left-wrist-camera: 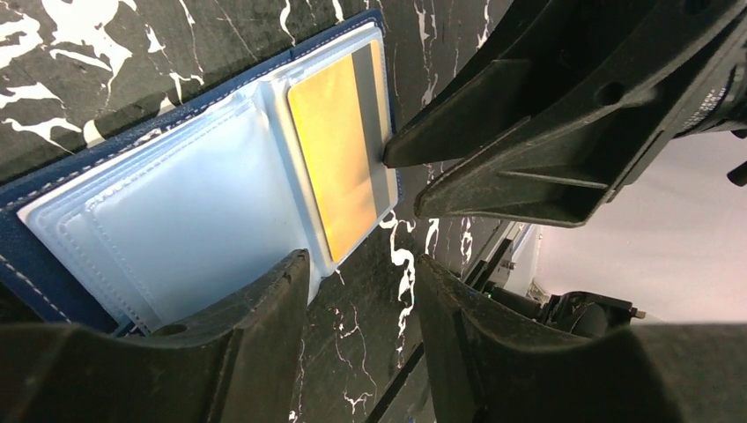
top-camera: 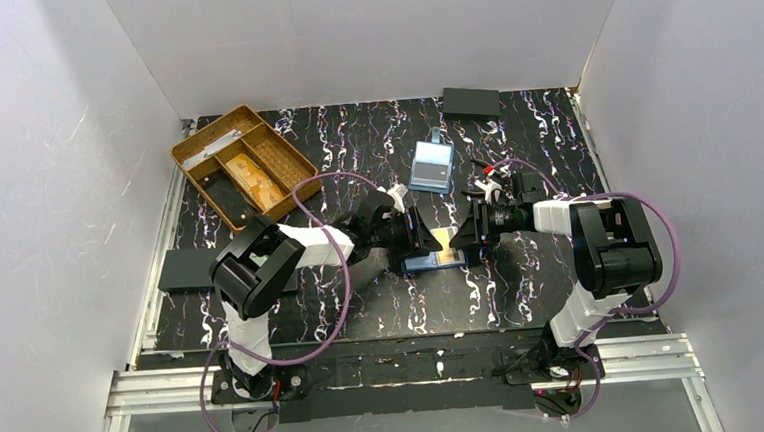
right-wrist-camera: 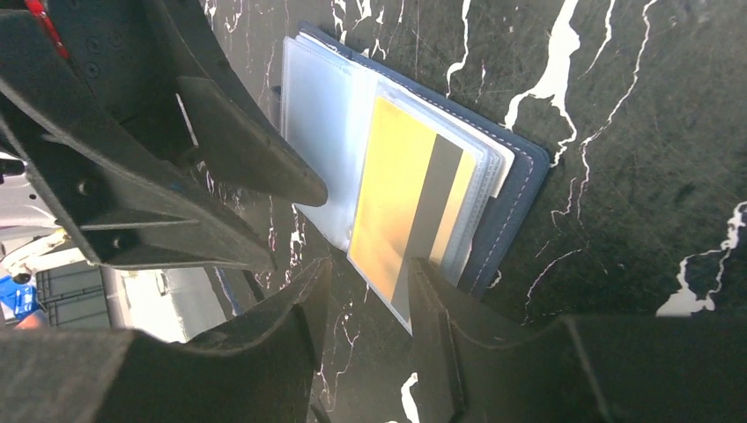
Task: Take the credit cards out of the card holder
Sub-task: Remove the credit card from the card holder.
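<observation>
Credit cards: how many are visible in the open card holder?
1. A yellow-orange credit card with a dark stripe lies in a clear sleeve of the card holder. The other sleeves look empty, though more may be hidden beneath.

Card holder in matt navy leather-look cover, inner sleeves of glossy translucent light blue plastic, credit card smooth shiny yellow-orange plastic with a dull grey stripe, table black marble-print with slight sheen, left gripper fingers matt black plastic.

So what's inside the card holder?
In the card holder, one yellow card with a dark stripe sits in clear sleeves. Any cards under the stacked sleeves are covered.
</observation>
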Controlling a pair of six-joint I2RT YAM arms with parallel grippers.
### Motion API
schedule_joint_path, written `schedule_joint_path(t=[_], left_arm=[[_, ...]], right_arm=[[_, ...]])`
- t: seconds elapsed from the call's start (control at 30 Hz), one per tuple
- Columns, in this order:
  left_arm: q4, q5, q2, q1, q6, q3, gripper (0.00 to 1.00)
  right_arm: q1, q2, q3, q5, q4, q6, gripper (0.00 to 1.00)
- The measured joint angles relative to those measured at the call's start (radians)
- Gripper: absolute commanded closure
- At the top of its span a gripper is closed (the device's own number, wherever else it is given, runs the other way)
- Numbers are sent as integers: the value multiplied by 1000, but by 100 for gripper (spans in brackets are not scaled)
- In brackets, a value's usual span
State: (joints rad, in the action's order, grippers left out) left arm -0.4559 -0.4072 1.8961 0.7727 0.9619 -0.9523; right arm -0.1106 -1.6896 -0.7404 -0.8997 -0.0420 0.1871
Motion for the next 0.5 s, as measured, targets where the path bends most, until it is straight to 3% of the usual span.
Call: schedule_joint_path(t=[0.5], left_arm=[[-12,2,63,0,1,-37,62]], right_arm=[[18,-2,-4,-10,1,-2,56]])
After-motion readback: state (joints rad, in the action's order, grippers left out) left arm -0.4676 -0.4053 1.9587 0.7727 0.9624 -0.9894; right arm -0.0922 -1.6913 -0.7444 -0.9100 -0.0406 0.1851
